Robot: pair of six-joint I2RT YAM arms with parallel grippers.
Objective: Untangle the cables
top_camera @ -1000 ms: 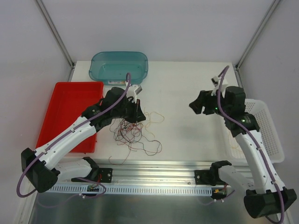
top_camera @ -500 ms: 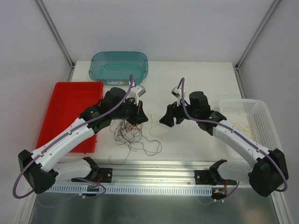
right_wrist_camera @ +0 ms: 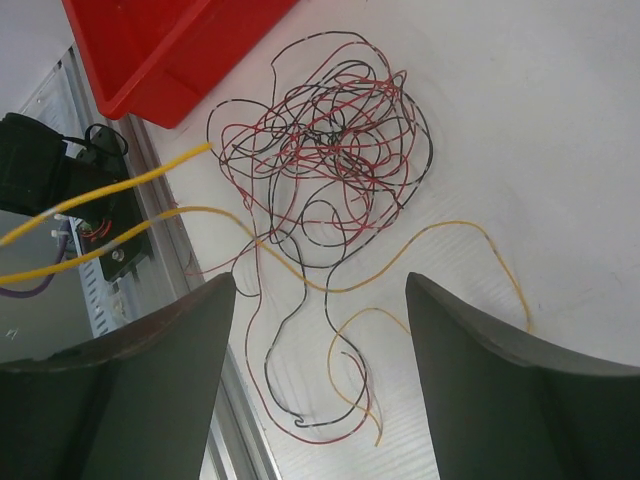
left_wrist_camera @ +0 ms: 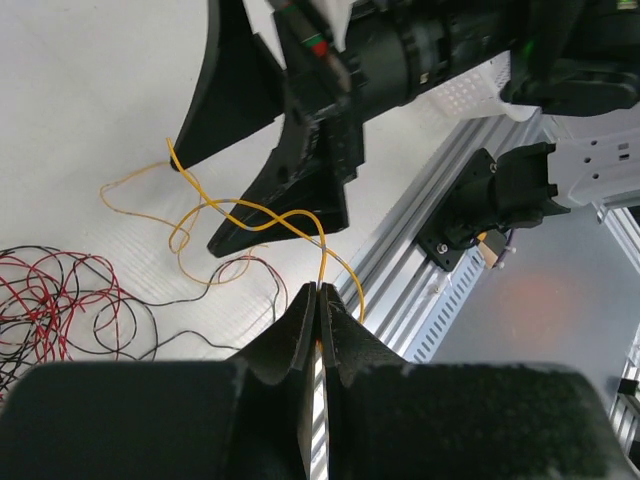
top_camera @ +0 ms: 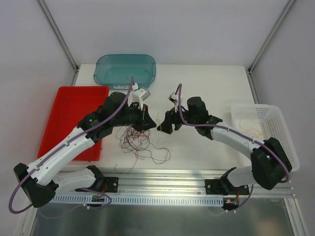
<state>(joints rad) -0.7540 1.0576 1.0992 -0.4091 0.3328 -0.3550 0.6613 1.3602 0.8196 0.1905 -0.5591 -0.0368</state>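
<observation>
Where the cables [top_camera: 138, 141] lie: in a loose red and black tangle on the bench [top_camera: 206, 83], left of centre and toward its front edge, just beside the red tray [top_camera: 74, 113]. A few stray loops trail toward the front rail [top_camera: 162, 179].
Yellow cable [left_wrist_camera: 250, 215]: one end is lifted off the bench and rises in curls from beside the tangle to the left gripper. The rest lies in loops on the bench on the right side of the tangle.
Left gripper [left_wrist_camera: 315, 290]: fingers pressed together and clamped on the yellow cable, raised above the right edge of the tangle.
Right gripper [right_wrist_camera: 320, 290]: fingers spread apart with nothing held, hanging over the yellow loops, near the left gripper and facing it.
Red tray: along the left edge of the bench.
Teal tub [top_camera: 125, 71]: at the far edge of the bench, left of centre.
White basket [top_camera: 266, 128]: at the right edge of the bench, with a few thin orange strands inside.
</observation>
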